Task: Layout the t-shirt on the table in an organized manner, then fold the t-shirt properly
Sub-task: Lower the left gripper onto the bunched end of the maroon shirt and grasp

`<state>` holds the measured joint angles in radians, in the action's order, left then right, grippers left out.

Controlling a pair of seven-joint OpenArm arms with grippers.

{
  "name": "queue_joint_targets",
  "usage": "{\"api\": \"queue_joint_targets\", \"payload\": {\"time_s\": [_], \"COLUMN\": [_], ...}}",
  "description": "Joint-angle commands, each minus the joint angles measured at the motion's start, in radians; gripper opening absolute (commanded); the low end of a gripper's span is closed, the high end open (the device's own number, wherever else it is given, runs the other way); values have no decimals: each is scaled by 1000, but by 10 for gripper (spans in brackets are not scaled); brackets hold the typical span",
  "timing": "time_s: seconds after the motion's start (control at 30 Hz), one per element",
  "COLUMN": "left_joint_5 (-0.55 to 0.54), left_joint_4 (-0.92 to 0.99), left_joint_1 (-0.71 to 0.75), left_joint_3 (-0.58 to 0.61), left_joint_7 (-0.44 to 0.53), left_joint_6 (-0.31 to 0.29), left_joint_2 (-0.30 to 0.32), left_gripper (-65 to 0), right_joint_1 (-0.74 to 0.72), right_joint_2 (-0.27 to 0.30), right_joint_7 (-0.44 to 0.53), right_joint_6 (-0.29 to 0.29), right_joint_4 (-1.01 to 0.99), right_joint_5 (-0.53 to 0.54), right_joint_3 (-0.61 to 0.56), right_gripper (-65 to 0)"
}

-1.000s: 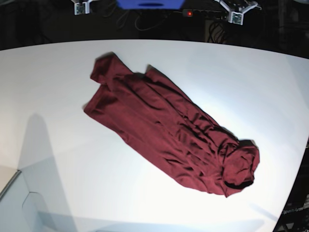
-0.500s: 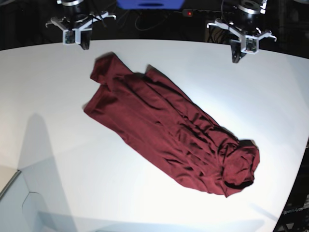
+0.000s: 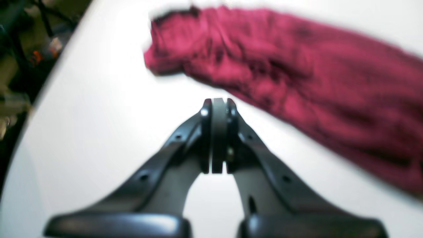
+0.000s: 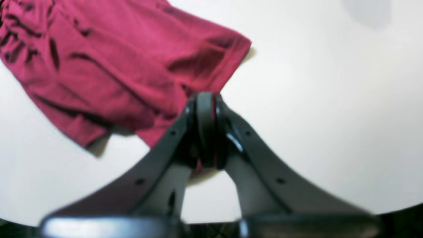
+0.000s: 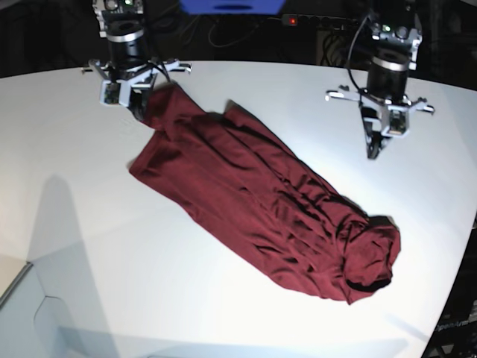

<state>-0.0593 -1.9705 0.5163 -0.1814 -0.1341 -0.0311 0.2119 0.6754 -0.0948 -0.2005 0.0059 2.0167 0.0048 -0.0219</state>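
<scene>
The dark maroon t-shirt (image 5: 261,201) lies crumpled in a long diagonal strip on the white table (image 5: 97,246), running from upper left to lower right. My right gripper (image 5: 140,113) is shut and hangs at the shirt's upper-left corner. In the right wrist view its tip (image 4: 205,97) sits in front of the t-shirt (image 4: 115,66) edge, and I see no cloth gripped. My left gripper (image 5: 373,153) is shut over bare table, right of the shirt. In the left wrist view its tip (image 3: 214,104) stands just short of the bunched t-shirt (image 3: 297,72).
Beyond the table's far edge is a dark area with cables, a red light (image 5: 292,20) and a blue object (image 5: 231,6). The table's curved edge (image 5: 460,253) runs close to the shirt's lower-right end. A pale grey shape (image 5: 30,306) sits at the lower left.
Both arms have moved out from the top edge over the table, the right one reaching the shirt's upper-left corner. Both grippers stayed shut. The shirt has not moved.
</scene>
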Motion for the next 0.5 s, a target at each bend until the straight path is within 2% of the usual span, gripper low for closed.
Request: {"api": "queue_joint_targets", "payload": {"time_s": [0.0, 0.13, 0.27, 0.37, 0.47], "left_joint_5": [2, 2, 2, 0, -21], "left_joint_4": [-5, 56, 124, 218, 330], "left_joint_1": [-29, -187, -353, -494, -614], "left_joint_3": [-33, -83, -119, -142, -168], "left_joint_7": [26, 9, -146, -267, -352], "left_joint_6": [21, 21, 18, 17, 17], "left_joint_2": [4, 2, 5, 5, 2], "left_gripper": [-645, -645, -644, -644, -602], "right_joint_1": [-1, -15, -49, -59, -62], "right_joint_2": [-3, -4, -4, -16, -32], "right_joint_7": [22, -12, -93, -116, -118], "right_joint_6": [-2, -2, -2, -2, -2], "right_joint_4": [16, 14, 14, 14, 14], "right_joint_5": [1, 1, 1, 1, 1], "right_joint_3": [0, 0, 1, 1, 4], "right_gripper": [-650, -650, -650, -650, -650]}}
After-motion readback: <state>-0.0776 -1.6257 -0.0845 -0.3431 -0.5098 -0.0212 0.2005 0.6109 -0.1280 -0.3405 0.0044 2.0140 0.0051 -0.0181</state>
